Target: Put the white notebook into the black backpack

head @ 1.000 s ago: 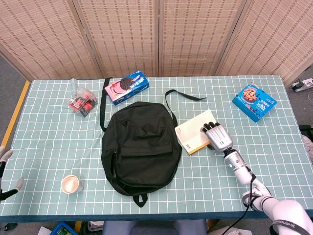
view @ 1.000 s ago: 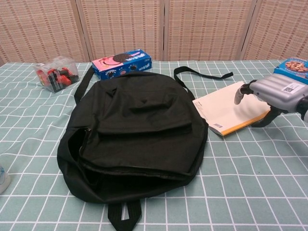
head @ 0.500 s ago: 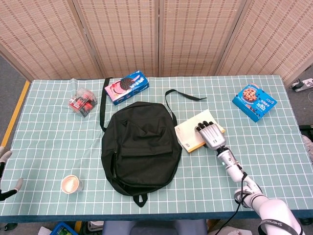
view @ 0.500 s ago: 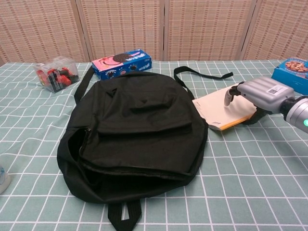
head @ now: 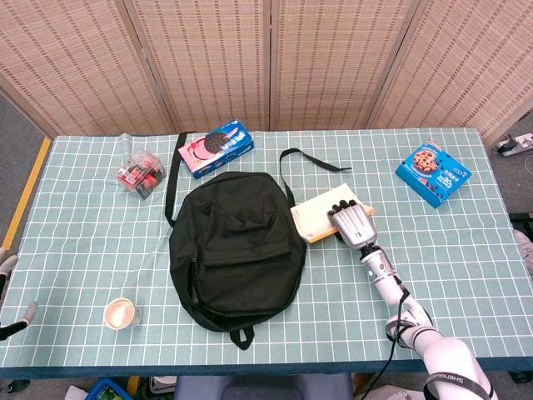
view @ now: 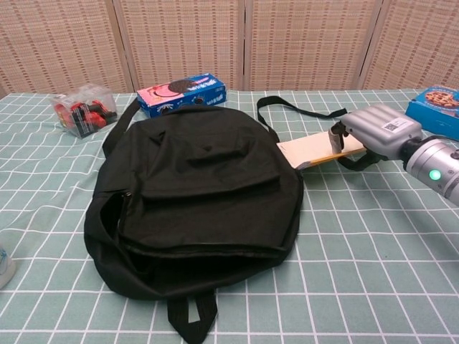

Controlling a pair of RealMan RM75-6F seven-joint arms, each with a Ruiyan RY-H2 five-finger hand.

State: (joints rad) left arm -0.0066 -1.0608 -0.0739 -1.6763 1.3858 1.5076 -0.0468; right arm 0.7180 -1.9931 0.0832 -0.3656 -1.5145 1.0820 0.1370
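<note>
- The right hand [head: 351, 224] is seen at the right edge of the white notebook [head: 315, 215], its fingers [head: 340, 208] laid over the top of the cover and its thumb hidden beneath; in the chest view the right hand [view: 373, 129] is clamped on the notebook's [view: 308, 149] near end, so the book is gripped between fingers above and thumb below.
- The white notebook is held with its gripped end raised off the tablecloth [head: 466, 250] and its far end tilted down toward the black backpack [head: 236, 246]; that far end is touching or just beside the backpack's right edge, and which of the two cannot be told.
- The black backpack [view: 193, 201] lies flat to the left of the right hand, with the notebook between the two; a loose black strap [head: 312, 160] curls on the cloth just beyond the hand's fingertips.
- A blue cookie box [head: 432, 173] is found well to the right of the hand and further back.
- A blue and pink biscuit box [head: 216, 147] is placed beyond the backpack, far to the hand's left, and a clear packet of red items [head: 140, 172] lies further left still.
- A small cup [head: 121, 314] stands on the near left part of the table, well apart from the right hand.
- The left hand [head: 10, 292] is only glimpsed at the left picture edge in the head view; a few pale fingertips are shown spread, with nothing seen in them.
</note>
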